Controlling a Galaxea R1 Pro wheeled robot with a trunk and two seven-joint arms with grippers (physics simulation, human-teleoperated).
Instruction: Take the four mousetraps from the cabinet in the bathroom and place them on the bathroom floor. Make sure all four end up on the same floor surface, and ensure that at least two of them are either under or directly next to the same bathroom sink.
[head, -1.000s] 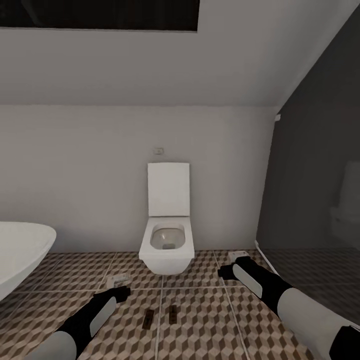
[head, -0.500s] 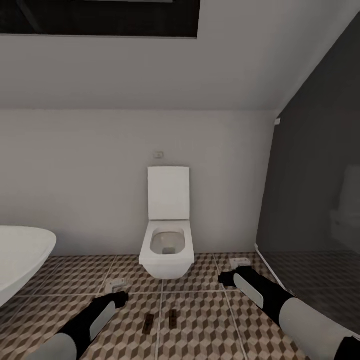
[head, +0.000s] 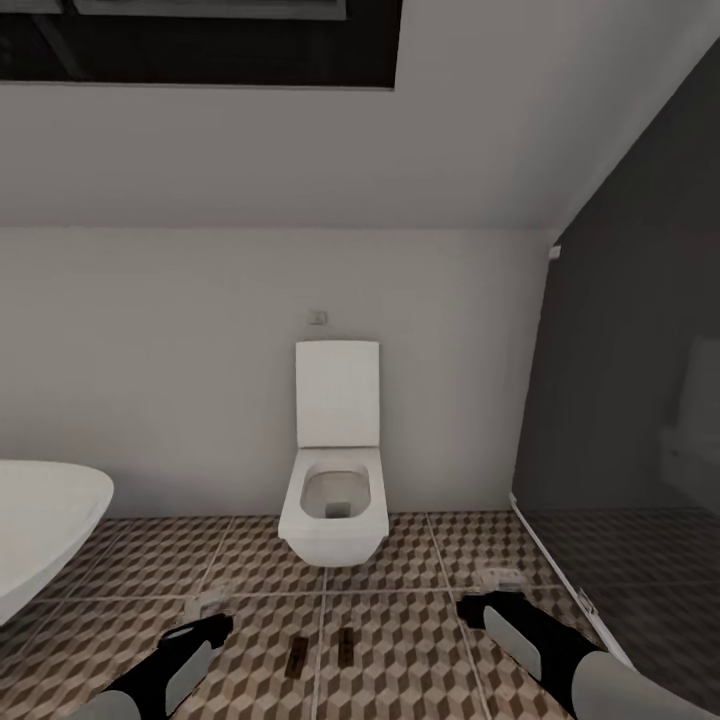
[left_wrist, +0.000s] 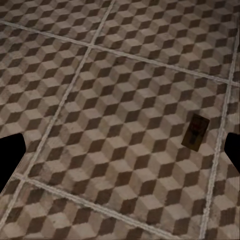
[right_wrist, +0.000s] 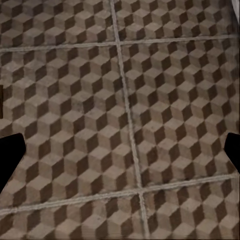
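Two mousetraps (head: 297, 658) (head: 346, 645) lie side by side on the cube-patterned bathroom floor (head: 400, 620), in front of the toilet. The sink (head: 40, 520) juts in at the left edge, well to the left of them. My left gripper (head: 206, 604) hangs over the floor left of the traps, and my right gripper (head: 500, 579) hangs to their right. In the left wrist view the gripper (left_wrist: 120, 152) is open and empty, with one mousetrap (left_wrist: 195, 131) on the tiles below. The right wrist view shows that gripper (right_wrist: 120, 155) open over bare tiles. The cabinet is out of view.
A white wall-hung toilet (head: 335, 490) with its lid raised stands against the back wall. A smoked glass screen (head: 630, 400) closes off the right side. A dark window (head: 200, 40) sits high on the wall.
Both arms have drawn back toward me, and their grippers sit lower in the picture. The head view has tilted up slightly. The two mousetraps have stayed where they were.
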